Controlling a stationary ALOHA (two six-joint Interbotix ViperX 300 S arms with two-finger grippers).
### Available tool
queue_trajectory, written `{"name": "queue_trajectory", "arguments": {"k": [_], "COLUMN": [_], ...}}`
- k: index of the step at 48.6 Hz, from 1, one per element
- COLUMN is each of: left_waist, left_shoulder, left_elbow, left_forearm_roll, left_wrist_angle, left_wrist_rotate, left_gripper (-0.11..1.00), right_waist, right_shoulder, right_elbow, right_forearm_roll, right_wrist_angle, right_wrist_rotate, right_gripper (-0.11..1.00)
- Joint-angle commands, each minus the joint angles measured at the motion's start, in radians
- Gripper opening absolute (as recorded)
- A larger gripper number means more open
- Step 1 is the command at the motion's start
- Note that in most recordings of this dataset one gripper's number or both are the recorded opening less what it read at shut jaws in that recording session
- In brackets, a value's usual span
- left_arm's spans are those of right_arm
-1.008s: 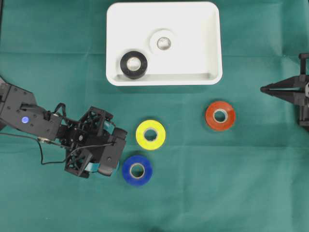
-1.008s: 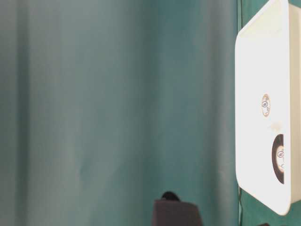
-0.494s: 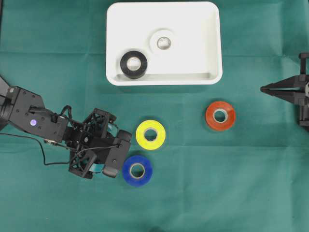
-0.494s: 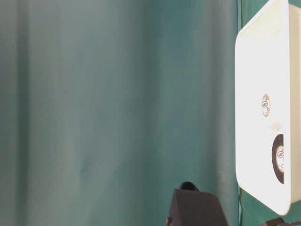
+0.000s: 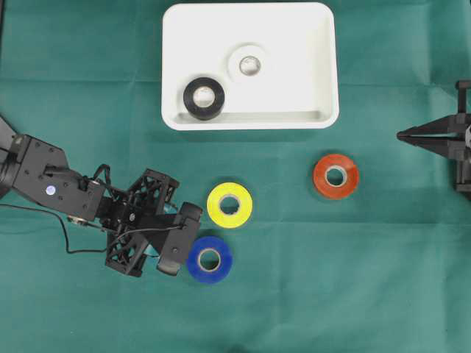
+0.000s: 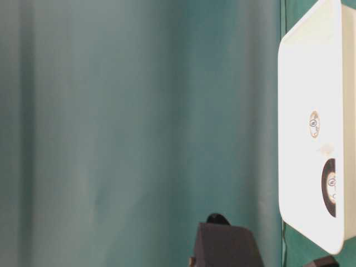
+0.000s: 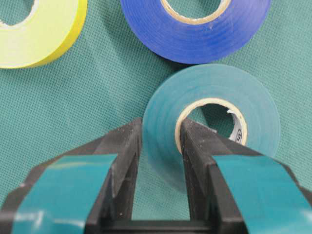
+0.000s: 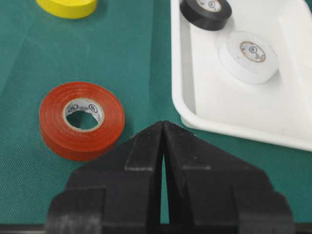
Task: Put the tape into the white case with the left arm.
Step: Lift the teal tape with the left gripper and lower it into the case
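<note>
Clamping my left gripper [image 7: 158, 141] onto the teal tape roll's [image 7: 214, 114] wall, jaws open a second ago, beside the blue roll [image 5: 209, 259], well short of the white case [image 5: 249, 118].

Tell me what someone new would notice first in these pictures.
Probably the left gripper, low on the left of the green cloth, shut on the wall of a teal tape roll beside the blue roll. Next, the white case at the top, with a black roll and a white roll inside.
</note>
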Motion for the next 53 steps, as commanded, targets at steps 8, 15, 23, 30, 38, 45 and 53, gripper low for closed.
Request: {"name": "queue_trajectory", "arguments": {"k": [8, 15, 23, 30, 38, 45, 53], "left_waist": [-0.006, -0.008, -0.006, 0.023, 0.1, 0.204, 0.316], "left_shoulder": [-0.072, -0.147, -0.207, -0.242, -0.242, -0.23, -0.225], "left_elbow": [-0.032, -0.048, -0.057, -0.048, -0.038, -0.038, -0.043], "left_forearm_roll": [0.0, 0.0, 0.0, 0.002, 0.003, 0.003, 0.003], "left_wrist_angle": [0.018, 0.075, 0.141, 0.15, 0.152, 0.15, 0.15], "left_wrist_rotate": [-0.003, -0.003, -0.002, 0.0, 0.003, 0.003, 0.008], "left_gripper": [0.22, 0.22, 0.22, 0.22, 0.22, 0.22, 0.22], "right_waist": [-0.002, -0.002, -0.002, -0.002, -0.002, -0.002, -0.002], "right_shoulder": [0.006, 0.006, 0.006, 0.006, 0.006, 0.006, 0.006], "right_elbow": [-0.009, -0.009, -0.009, -0.009, -0.009, -0.009, -0.009], "right_forearm_roll": [-0.002, -0.002, -0.002, -0.002, -0.002, -0.002, -0.002], "right_wrist_angle": [-0.008, -0.008, -0.008, -0.008, -0.009, -0.009, -0.009], "right_wrist_rotate": [0.002, 0.002, 0.002, 0.002, 0.002, 0.002, 0.002], "right_gripper": [-0.09, -0.09, -0.09, -0.09, -0.09, -0.09, -0.09]}}
